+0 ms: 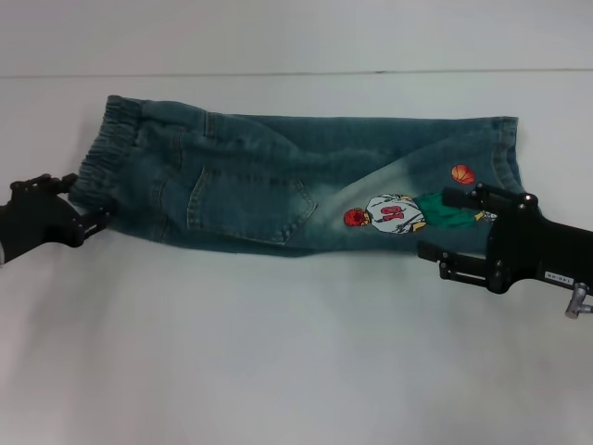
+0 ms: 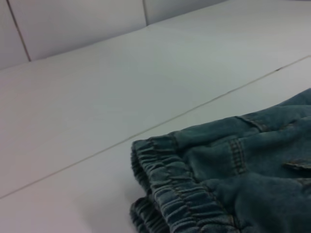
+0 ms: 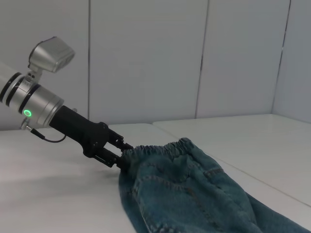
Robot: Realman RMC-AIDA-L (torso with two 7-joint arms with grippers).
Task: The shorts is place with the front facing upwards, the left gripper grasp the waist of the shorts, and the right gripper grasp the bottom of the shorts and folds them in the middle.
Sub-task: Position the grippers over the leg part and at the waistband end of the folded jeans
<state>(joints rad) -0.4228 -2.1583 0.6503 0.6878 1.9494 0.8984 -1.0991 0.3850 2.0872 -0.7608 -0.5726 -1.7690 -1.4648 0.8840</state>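
The shorts [image 1: 278, 176] lie flat across the table with the patch pocket [image 1: 250, 204] and cartoon print [image 1: 394, 213] facing up. The ruffled waist [image 1: 116, 139] is at the left and the hems [image 1: 508, 148] at the right. My left gripper [image 1: 82, 201] is open, its fingers straddling the waist's near corner; it also shows in the right wrist view [image 3: 120, 154], touching the band [image 3: 160, 148]. The left wrist view shows the waist [image 2: 180, 194] close up. My right gripper [image 1: 445, 224] is open at the near edge by the hems, one finger over the print and the other above the table.
The white table [image 1: 278, 352] extends in front of the shorts. A thin seam line [image 1: 278, 74] runs across it behind them. White wall panels [image 3: 146, 58] stand beyond the table's far side.
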